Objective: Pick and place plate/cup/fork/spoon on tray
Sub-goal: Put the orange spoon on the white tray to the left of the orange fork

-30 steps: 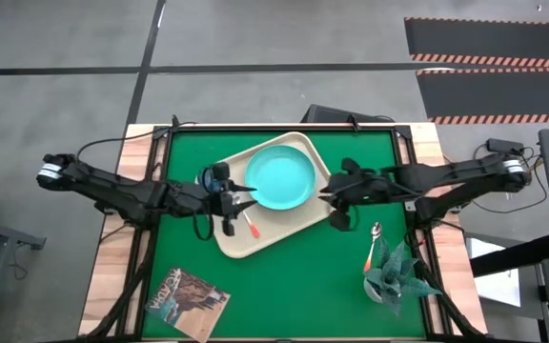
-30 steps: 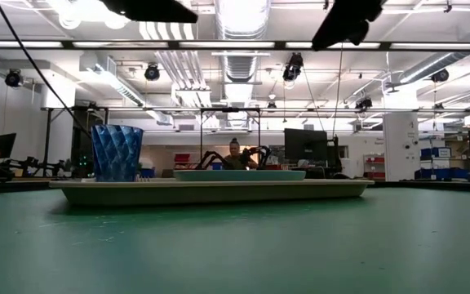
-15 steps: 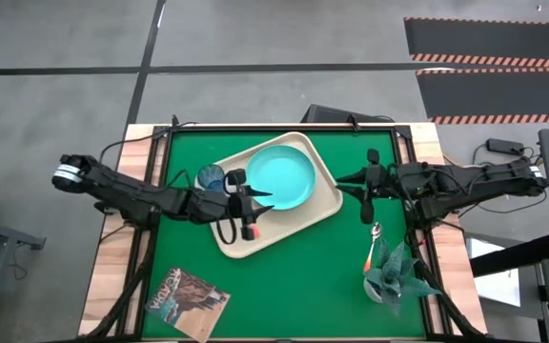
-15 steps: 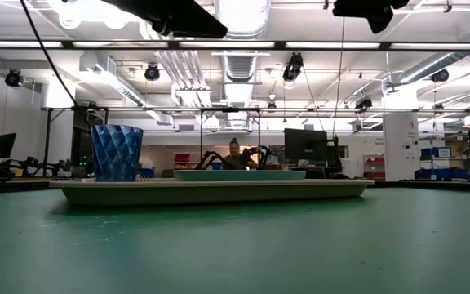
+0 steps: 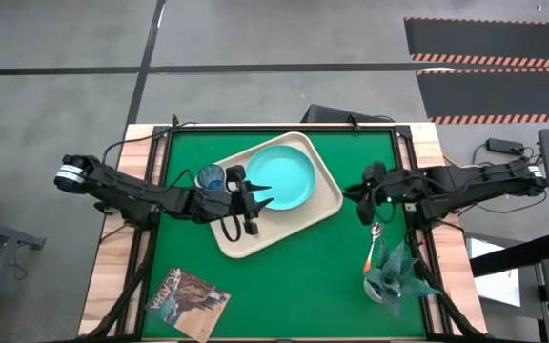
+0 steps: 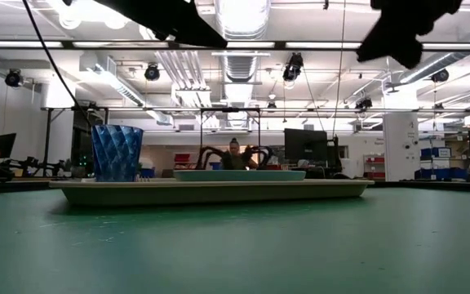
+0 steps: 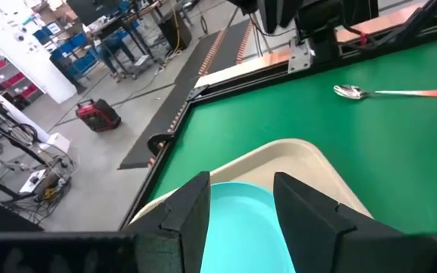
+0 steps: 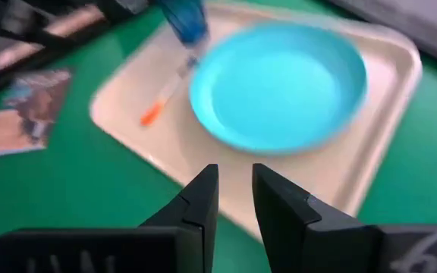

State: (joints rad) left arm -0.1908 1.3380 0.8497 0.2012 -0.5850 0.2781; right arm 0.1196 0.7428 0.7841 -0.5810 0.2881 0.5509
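I see the tray (image 5: 298, 221) angled on the green worktop (image 5: 284, 286), carrying the plate (image 5: 280, 177), the cup (image 5: 211, 177) at its left corner and the fork (image 8: 162, 101) beside the plate. Spoon (image 5: 375, 239) lies off the tray on the mat, right side, near a teal folded-paper plant (image 5: 392, 272). My left gripper (image 5: 263, 198) hovers over the tray's left part, fingers (image 7: 190, 214) spread, nothing between them. Right gripper (image 5: 362, 202) sits just right of the tray, above the spoon area, fingers (image 8: 199, 203) nearly together with a narrow gap, empty. A magazine (image 5: 187, 301) rests at the front-left corner.
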